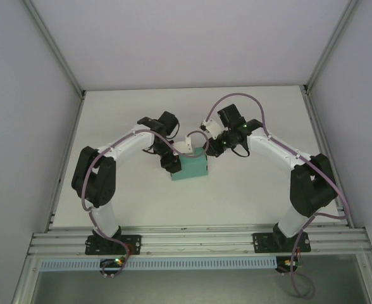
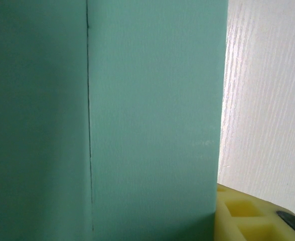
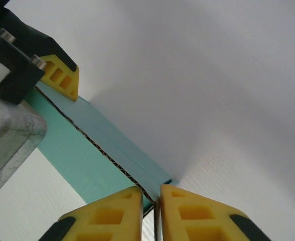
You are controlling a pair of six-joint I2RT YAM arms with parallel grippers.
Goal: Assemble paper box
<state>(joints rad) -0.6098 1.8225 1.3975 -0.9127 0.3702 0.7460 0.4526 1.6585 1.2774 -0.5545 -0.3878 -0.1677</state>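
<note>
Right gripper (image 3: pixel 157 203) is closing on the paper box (image 1: pixel 191 168). In the right wrist view its two yellow fingertips sit almost together, with the box's thin edge in the slit between them at the near corner. From there the teal edge runs up and left, with a dark corrugated line along it, to the far end where a yellow pad (image 3: pixel 62 78) of the left gripper (image 1: pixel 169 161) rests against it. From the top camera the box lies about mid-table (image 1: pixel 255 190), a small teal rectangle slightly skewed, directly between the two grippers: left gripper at its left end, right gripper at its upper right corner, both arms bent inward toward it. The left wrist camera is hard up against a flat teal face with one thin straight seam running top to bottom. White table surface shows to the right of it, and one yellow pad sits just beside the box's lower right edge. Can't tell whether the left is clenched or released, as I see one pad and not the gap.
</note>
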